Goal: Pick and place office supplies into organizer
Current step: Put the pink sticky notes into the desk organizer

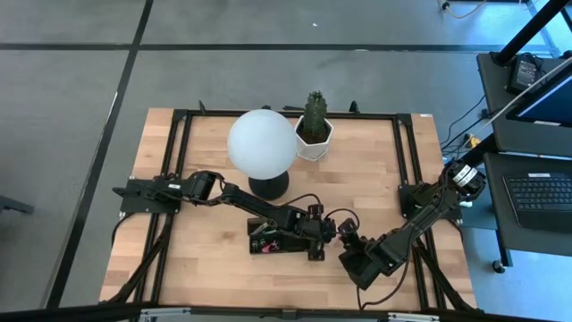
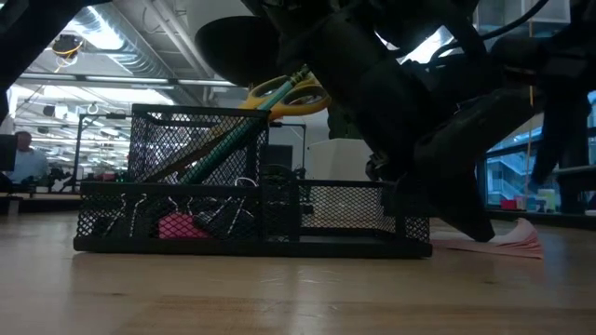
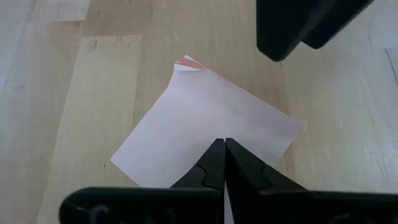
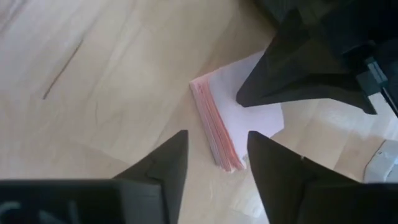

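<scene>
High view shows your black mesh organizer under the left arm, both grippers crowding just beside it. Your left gripper is pinched shut, empty, over the pink sticky-note pad lying flat on the wood; your right gripper gapes, hovering above its edge. Risk: fingers collide, or peel loose sheets.

pink sticky-note pad flat (beside organizer)
</scene>
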